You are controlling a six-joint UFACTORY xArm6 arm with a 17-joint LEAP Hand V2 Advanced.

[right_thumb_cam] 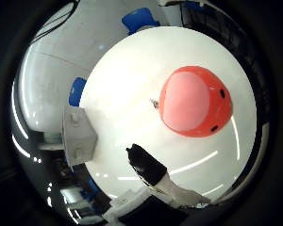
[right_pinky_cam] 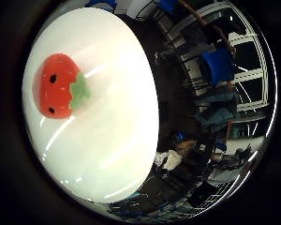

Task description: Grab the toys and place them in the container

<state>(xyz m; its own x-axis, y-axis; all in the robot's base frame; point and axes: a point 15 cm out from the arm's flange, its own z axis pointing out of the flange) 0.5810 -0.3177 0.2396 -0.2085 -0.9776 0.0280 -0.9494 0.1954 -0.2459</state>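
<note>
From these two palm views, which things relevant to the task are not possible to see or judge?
- Container: likely the grey box at the table's left edge in the thumb side view, but this is not certain.
- Other toys: only the strawberry toy shows; the view edges cut off the rest of the table.
- Hand: the thumb side view shows one black-tipped finger only; whether the hand is open or shut cannot be told.

No readable txt, labels or nos. anywhere — nothing legible.
</note>
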